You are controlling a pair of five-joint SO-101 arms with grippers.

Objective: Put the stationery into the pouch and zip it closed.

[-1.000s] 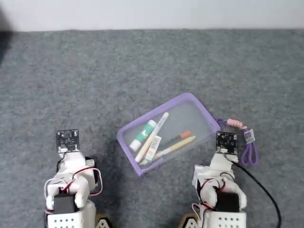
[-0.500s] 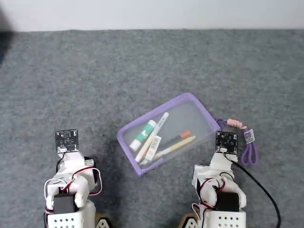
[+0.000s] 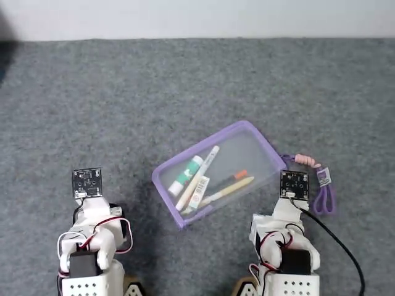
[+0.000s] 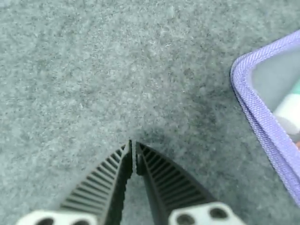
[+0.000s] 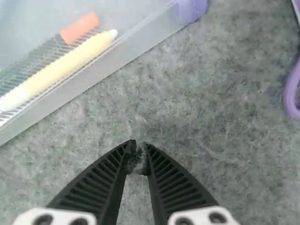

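Observation:
A clear pouch with purple trim (image 3: 219, 172) lies slanted on the grey carpet between the two arms. Inside it lie a glue stick (image 3: 186, 175), a white pen (image 3: 199, 176), a yellow pen (image 3: 227, 190) and an orange-capped marker (image 3: 233, 178). Its purple strap (image 3: 325, 198) trails off the right corner. My left gripper (image 4: 133, 154) is shut over bare carpet, left of the pouch edge (image 4: 262, 122). My right gripper (image 5: 137, 157) is shut just short of the pouch's near side, where the yellow pen (image 5: 61, 68) shows through the wall.
Grey carpet (image 3: 123, 92) covers the whole table up to a white wall at the back. A black cable (image 3: 342, 246) runs from the right arm toward the lower right corner. A pink coil and small tag (image 3: 315, 168) sit by the strap.

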